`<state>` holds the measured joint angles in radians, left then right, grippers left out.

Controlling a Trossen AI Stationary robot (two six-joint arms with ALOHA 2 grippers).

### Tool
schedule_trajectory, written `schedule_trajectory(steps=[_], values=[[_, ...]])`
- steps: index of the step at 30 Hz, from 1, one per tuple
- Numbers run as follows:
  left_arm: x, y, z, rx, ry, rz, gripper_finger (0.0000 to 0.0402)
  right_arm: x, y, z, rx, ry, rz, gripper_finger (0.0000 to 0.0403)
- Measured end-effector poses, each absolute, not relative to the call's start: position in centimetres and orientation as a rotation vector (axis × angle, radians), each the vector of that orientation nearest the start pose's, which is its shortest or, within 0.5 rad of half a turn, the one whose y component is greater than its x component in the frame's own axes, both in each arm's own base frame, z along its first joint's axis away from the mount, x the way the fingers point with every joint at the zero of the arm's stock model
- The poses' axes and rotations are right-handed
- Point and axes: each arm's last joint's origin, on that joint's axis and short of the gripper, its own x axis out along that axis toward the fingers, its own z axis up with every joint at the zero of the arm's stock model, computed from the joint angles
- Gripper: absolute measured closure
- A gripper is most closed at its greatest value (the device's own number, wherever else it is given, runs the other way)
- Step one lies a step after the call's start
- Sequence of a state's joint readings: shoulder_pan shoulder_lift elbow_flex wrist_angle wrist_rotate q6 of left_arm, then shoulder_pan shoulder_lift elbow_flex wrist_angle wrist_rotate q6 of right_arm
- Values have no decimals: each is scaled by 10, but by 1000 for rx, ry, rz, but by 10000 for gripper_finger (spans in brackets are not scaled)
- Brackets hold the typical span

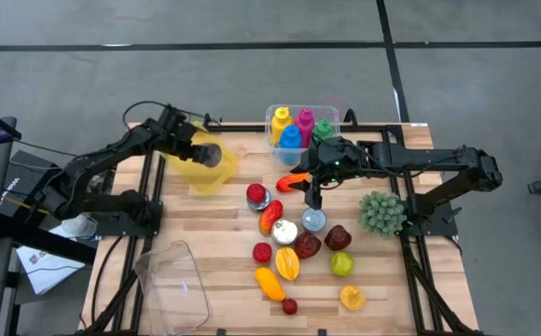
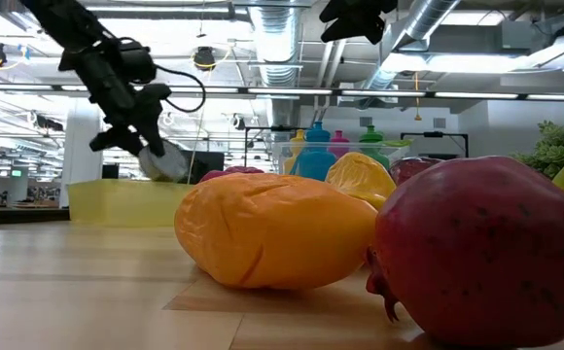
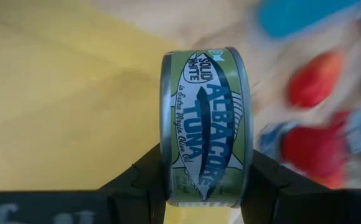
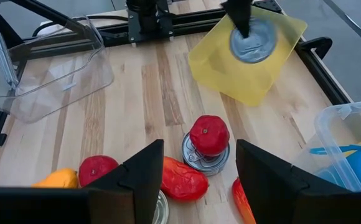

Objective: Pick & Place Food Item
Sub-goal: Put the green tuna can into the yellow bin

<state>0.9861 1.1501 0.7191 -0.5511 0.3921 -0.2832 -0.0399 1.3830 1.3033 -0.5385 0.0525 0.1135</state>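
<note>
The left tool [image 3: 206, 183] gripped the green-labelled round metal tuna can [image 3: 206, 127] across its rigid, smooth and probably slippery, moderately heavy rim above the yellow plastic bin [image 1: 205, 170], while the right tool [image 4: 198, 171] hovered open over the wooden bench [image 1: 215, 233].

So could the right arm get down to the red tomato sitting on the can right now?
Probably yes. The right gripper is open and hangs to the right of the red tomato on its can, with nothing between them. The left gripper is away over the yellow bin, holding a tuna can.
</note>
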Motion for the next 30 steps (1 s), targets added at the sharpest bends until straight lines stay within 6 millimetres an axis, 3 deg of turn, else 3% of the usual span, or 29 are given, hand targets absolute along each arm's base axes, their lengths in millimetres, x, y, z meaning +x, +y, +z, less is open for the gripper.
schedule_trajectory(steps=[3,8,15,21,30], values=[[116,177,209,-996,598,631,271,298,-14,347,107,612,-127,210],[104,176,196,-1070,588,609,271,298,-14,347,102,612,-126,210],[103,173,188,-1056,608,623,271,298,-19,347,103,612,-139,210],[106,177,185,-1042,607,648,271,298,-24,347,108,609,-155,210],[125,180,159,-1100,724,591,271,298,-24,347,108,612,-155,210]])
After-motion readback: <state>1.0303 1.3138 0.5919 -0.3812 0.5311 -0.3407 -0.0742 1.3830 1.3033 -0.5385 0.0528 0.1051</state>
